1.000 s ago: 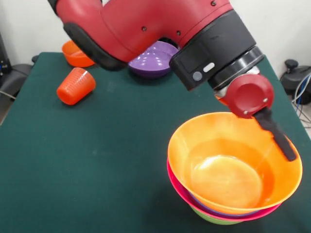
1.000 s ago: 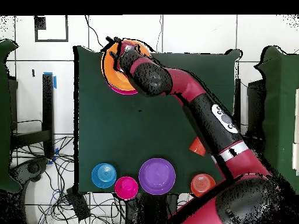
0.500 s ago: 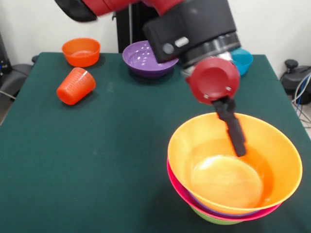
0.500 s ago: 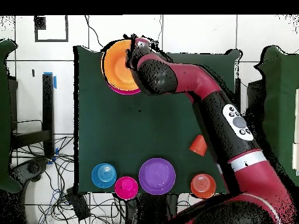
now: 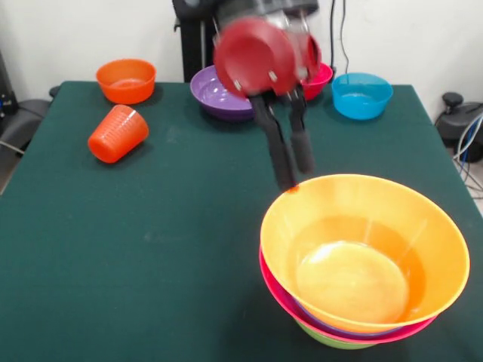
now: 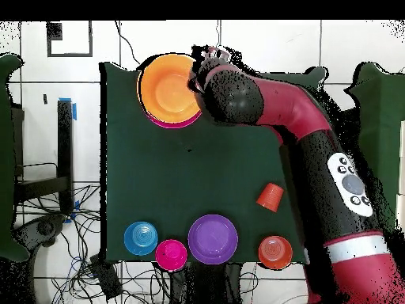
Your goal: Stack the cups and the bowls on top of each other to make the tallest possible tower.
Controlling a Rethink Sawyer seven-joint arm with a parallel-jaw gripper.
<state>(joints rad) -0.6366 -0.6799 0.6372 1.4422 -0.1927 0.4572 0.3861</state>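
Tower (image 5: 362,302) at a worktop (image 5: 151,249) corner now topped by the large orange bowl (image 5: 364,253). Jaws narrow and empty, gripper (image 5: 294,170) beside its rim. Left: tumbler (image 5: 117,133) and four bowls.

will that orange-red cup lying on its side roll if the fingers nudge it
Probably: the cup lies on its side, so a nudge could roll it in a curve, since it tapers. It looks like thin plastic, likely light and easily knocked away.
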